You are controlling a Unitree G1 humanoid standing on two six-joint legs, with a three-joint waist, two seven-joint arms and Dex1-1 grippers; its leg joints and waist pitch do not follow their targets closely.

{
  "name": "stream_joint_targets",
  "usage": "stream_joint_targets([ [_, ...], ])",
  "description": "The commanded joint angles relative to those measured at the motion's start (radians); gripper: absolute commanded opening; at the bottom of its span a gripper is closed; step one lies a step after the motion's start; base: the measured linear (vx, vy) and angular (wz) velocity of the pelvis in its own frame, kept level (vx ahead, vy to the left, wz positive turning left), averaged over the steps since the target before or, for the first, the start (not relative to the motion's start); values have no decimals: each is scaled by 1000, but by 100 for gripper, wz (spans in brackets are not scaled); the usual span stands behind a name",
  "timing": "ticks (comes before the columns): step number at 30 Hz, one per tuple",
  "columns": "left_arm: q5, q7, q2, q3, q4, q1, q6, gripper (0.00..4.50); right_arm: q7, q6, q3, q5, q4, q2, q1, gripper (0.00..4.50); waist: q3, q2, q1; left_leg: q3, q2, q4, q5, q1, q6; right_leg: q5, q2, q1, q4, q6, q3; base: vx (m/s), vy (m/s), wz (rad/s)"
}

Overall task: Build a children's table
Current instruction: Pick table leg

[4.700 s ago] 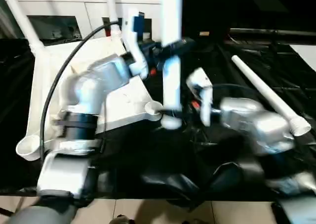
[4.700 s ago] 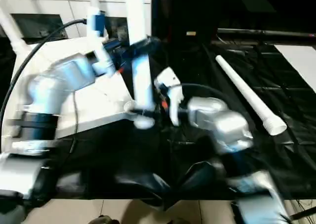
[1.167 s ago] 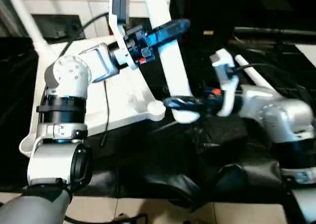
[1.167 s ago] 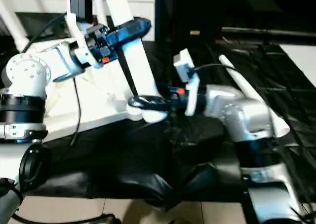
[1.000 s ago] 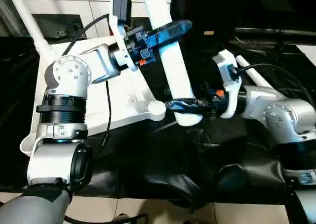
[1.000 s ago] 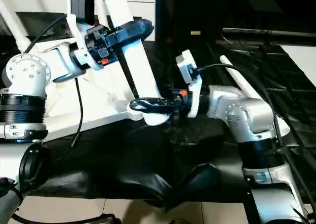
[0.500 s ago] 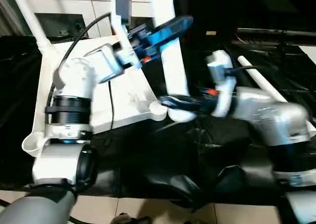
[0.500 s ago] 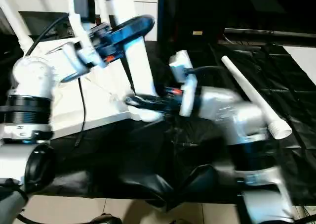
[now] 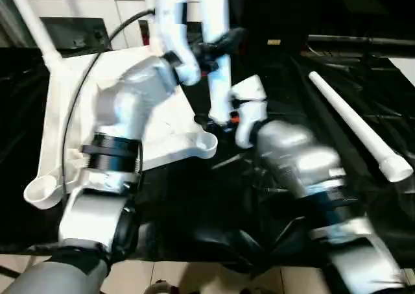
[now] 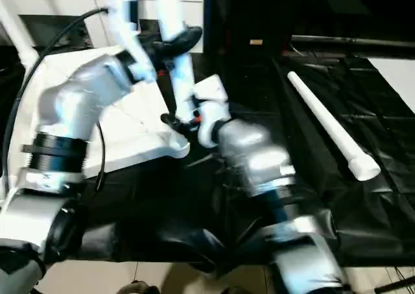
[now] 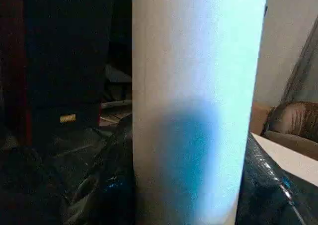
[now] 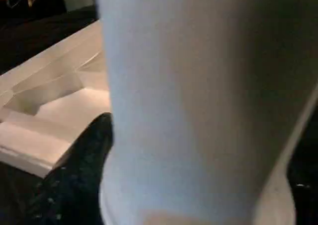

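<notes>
The children's table top point(image 9: 65, 112) lies upside down on the left, with round sockets at its near corners point(image 9: 206, 143). One leg point(image 9: 29, 21) stands in the far left corner. My left gripper point(image 9: 220, 44) is shut on another white leg point(image 9: 217, 80), about halfway up, and holds it nearly upright. That leg's lower end hangs just behind the near right socket. My right gripper point(image 9: 209, 122) is at this lower end. The same leg stands close in front of both wrist cameras point(image 11: 198, 111) point(image 12: 198, 111). A loose leg point(image 9: 360, 128) lies on the right.
A crinkled black sheet point(image 9: 259, 196) covers the work surface. A white cabinet point(image 9: 84, 15) stands behind the table top. Pale floor tiles point(image 9: 194, 278) run along the front edge.
The held leg has swung from leaning to nearly upright. Its lower end has moved left, closer to the corner socket. My right arm has moved left and in with it.
</notes>
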Motion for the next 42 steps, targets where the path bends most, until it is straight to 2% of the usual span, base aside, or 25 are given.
stream_joint_targets([
  [1,11,6,-6,-17,-28,5,-18,184,7,-23,-7,4,2,10,-17,301,-86,2,-2,-12,35,-72,-158,19,-10,-166,-61,63,-65,-213,44,0,0,0],
  [4,10,8,-5,-15,-30,8,-19,184,30,-34,-5,10,-6,2,-14,280,-86,2,-4,-11,34,-72,-165,19,-9,-163,-59,63,-63,-214,44,0,0,0],
  [7,23,10,1,-13,-30,13,-33,184,80,-37,-11,23,-30,-10,-6,276,-87,3,-3,-11,35,-71,-156,19,-2,-143,-59,64,-62,-221,45,0,0,0],
  [12,35,7,7,-10,-30,18,-35,184,187,-32,13,49,-78,-51,13,274,-88,2,-1,-11,35,-69,-152,17,11,-125,-59,67,-61,-228,44,0,0,0],
  [13,37,10,12,-9,-28,18,-27,240,210,-25,14,61,-88,-58,16,274,-88,4,-1,-11,35,-70,-150,17,13,-126,-59,66,-60,-231,44,0,0,0],
  [16,-83,-74,12,47,-32,13,51,254,344,-8,20,128,-144,-99,35,274,-88,1,2,-10,33,-68,-156,17,24,-127,-59,70,-61,-237,43,0,0,0],
  [17,-161,-145,17,85,-22,5,87,271,450,12,27,182,-198,-137,54,273,-88,0,5,-8,32,-66,-152,18,36,-120,-58,71,-61,-244,43,0,0,0],
  [18,-181,-166,19,95,-18,4,96,288,479,19,29,198,-214,-147,60,273,-88,0,8,-8,31,-65,-149,18,43,-115,-58,73,-61,-250,43,0,0,0],
  [19,-221,-229,30,107,-10,3,111,298,544,44,31,237,-250,-173,73,272,-89,0,7,-9,33,-65,-146,18,50,-109,-56,68,-59,-260,42,0,0,0],
  [20,-224,-239,33,107,-10,3,113,300,551,48,31,242,-255,-176,74,272,-87,-2,7,-9,32,-66,-148,18,55,-118,-56,69,-61,-260,42,0,0,0],
  [21,-239,-307,52,90,-22,13,122,299,583,71,31,263,-273,-193,80,272,-85,-1,7,-10,33,-68,-159,18,55,-147,-58,67,-63,-259,41,0,0,0],
  [23,-311,-511,119,41,-76,53,210,299,658,107,47,291,-306,-243,96,272,-84,0,8,-10,35,-69,-164,18,49,-177,-59,68,-62,-253,42,0,0,0],
  [24,-311,-511,119,41,-76,53,210,299,658,107,47,291,-306,-243,96,272,-84,1,7,-10,37,-70,-162,17,48,-182,-57,67,-61,-254,41,0,0,0],
  [25,-350,-607,161,15,-101,72,271,271,699,114,62,292,-316,-276,105,272,-83,6,5,-9,36,-69,-174,21,41,-197,-56,61,-62,-254,41,0,0,0],
  [27,-353,-604,166,21,-91,67,298,271,712,116,59,295,-317,-284,107,272,-80,6,5,-9,37,-71,-195,22,30,-231,-56,59,-65,-249,42,0,0,0],
  [28,-356,-594,162,30,-83,64,304,263,712,117,55,298,-316,-284,107,272,-81,10,6,-10,38,-70,-215,26,16,-256,-58,57,-68,-245,43,0,0,0],
  [29,-357,-590,160,35,-80,63,305,259,712,117,54,300,-317,-284,107,272,-79,9,6,-11,38,-72,-234,28,6,-278,-59,56,-71,-239,43,0,0,0],
  [32,-359,-542,140,62,-52,49,299,240,710,122,47,307,-321,-283,107,272,-79,11,6,-15,38,-75,-252,28,-8,-295,-59,58,-72,-226,42,0,0,0],
  [37,-349,-504,127,78,-13,24,270,200,718,129,47,310,-328,-285,110,272,-84,3,7,-13,34,-71,-197,21,8,-237,-59,63,-70,-226,43,0,0,0],
  [42,-331,-468,123,97,16,1,243,189,704,100,48,287,-314,-283,104,272,-85,5,9,-13,34,-69,-166,19,19,-209,-59,65,-67,-234,41,0,0,0],
])
